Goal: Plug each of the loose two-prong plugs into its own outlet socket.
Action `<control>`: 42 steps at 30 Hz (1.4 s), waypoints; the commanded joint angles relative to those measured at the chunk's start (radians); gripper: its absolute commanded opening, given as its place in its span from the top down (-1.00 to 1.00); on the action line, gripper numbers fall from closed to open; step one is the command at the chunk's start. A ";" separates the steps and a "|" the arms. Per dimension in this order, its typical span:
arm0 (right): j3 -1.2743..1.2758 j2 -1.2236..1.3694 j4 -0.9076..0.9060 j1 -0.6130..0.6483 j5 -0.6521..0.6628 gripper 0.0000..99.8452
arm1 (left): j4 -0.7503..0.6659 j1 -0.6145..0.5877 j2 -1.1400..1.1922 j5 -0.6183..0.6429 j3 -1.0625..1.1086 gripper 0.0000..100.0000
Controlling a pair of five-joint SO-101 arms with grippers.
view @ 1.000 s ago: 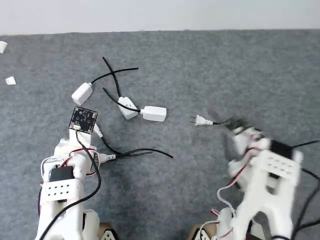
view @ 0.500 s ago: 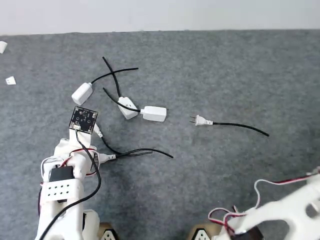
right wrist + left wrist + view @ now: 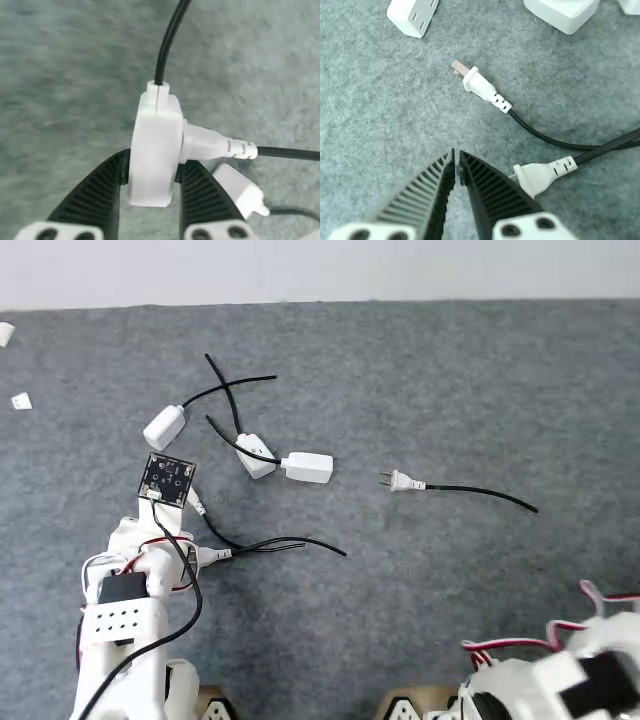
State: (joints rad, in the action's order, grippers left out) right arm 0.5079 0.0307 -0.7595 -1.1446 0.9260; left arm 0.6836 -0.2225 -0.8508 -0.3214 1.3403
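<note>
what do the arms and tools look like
Both are white plastic. The left arm carries black and red wires and a small black circuit board; the right arm red and white wires. The left tool and right tool have black ribbed, tapering fingers.

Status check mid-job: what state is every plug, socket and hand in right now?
left hand: shut, empty.
right hand: shut on oblong socket.
oblong socket: held, with seated plug in its side.
lone plug: loose on carpet, unplugged.
nearer plug: loose, prongs bare.
second plug: loose on carpet.
slotted socket: slots vacant.
</note>
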 commanded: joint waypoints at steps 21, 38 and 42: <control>-0.597 0.174 -0.433 0.028 -0.287 0.68 | 0.003 0.000 -0.014 -0.005 -0.015 0.81; -0.594 0.139 -0.952 0.490 -0.715 0.98 | 0.023 -0.002 -0.008 0.060 -0.038 0.59; -0.327 -0.068 -0.777 0.633 -0.790 0.98 | 0.043 -0.008 -0.006 0.066 -0.053 0.58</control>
State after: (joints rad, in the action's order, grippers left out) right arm 0.0276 0.1442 -1.6418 -0.6061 0.1926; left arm 0.7127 -0.2225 -0.8508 -0.2693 1.3403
